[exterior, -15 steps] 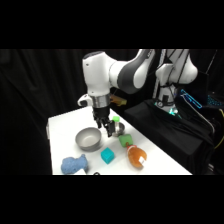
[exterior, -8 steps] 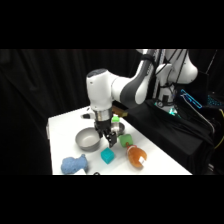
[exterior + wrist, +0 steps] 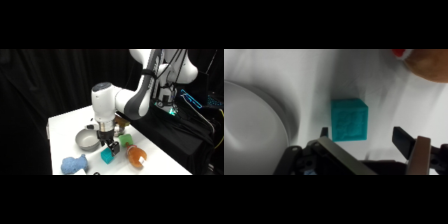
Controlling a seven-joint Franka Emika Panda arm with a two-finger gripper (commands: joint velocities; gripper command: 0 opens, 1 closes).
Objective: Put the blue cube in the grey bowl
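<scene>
The blue cube is seen resting on the white table, a small teal block standing free, flat on its underside. In the wrist view it is found just above the gripper, whose fingers are spread apart: one fingertip is seen at the cube's 7 o'clock, the other at its 4 o'clock. No contact between fingers and cube is made out, so the gripper is recorded as released, holding nothing.

The grey bowl is located at the cube's 9 o'clock in the wrist view, near it but apart, with a strip of bare table between rim and block. Only part of the bowl is shown; the rest is cut by the edge.

In the side view the blue cube is found directly under the gripper, which is lowered from above on the white arm. The grey bowl is seen at the cube's 10 o'clock, close by. The table is noted beneath all.

Further out, an orange-brown object is noted at the cube's 3 o'clock, and a green block at its 1 o'clock. A fuzzy pale-blue plush lump is recorded at the cube's 8 o'clock, near the table's front edge. In the wrist view the orange-brown object is partly shown at 1 o'clock.
</scene>
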